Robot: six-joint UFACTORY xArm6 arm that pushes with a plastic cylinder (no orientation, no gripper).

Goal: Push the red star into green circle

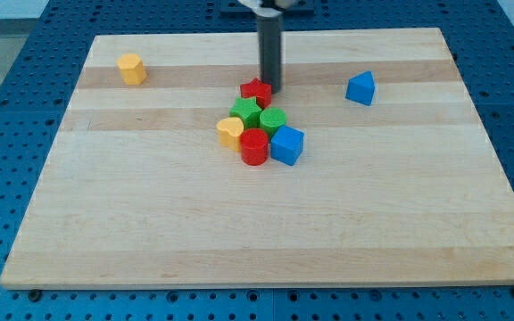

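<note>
The red star [255,91] lies near the board's middle top, touching the green star [245,112] just below it. The green circle [272,119] sits right of the green star, just below and right of the red star. My tip [269,88] stands against the red star's upper right side.
A yellow heart [230,131], a red cylinder [254,146] and a blue cube [286,144] crowd below the green blocks. A yellow block [132,69] lies at the upper left and a blue triangle [360,87] at the right. The wooden board [257,232] sits on a blue pegboard.
</note>
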